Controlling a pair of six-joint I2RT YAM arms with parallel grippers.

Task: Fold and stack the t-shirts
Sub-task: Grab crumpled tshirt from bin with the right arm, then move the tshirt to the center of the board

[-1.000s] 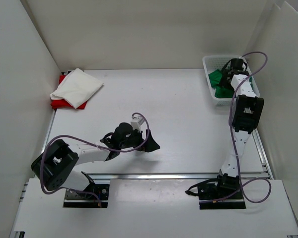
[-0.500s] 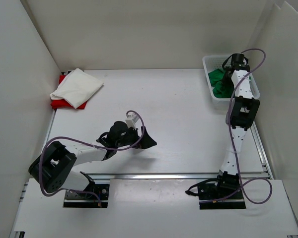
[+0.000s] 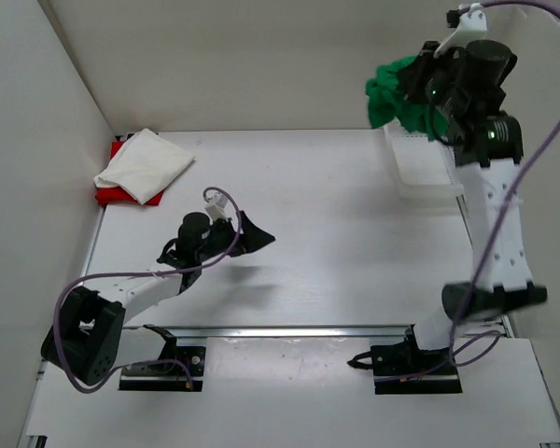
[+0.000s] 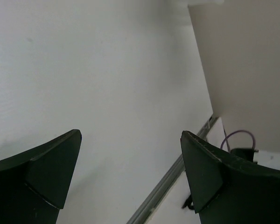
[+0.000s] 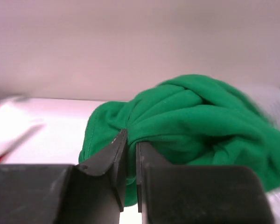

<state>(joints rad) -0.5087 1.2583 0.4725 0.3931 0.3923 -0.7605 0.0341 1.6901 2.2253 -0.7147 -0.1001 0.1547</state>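
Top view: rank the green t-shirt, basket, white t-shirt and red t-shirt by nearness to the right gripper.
1. green t-shirt, pinched in the right gripper.
2. basket, back right, below the gripper.
3. white t-shirt and red t-shirt, far-left corner, too close to call.

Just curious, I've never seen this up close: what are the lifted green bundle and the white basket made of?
The green t-shirt looks like soft, matte knit cloth: it bunches into deep folds where the right gripper pinches it. The basket seems white plastic with perforated walls, though it is too small to be sure.
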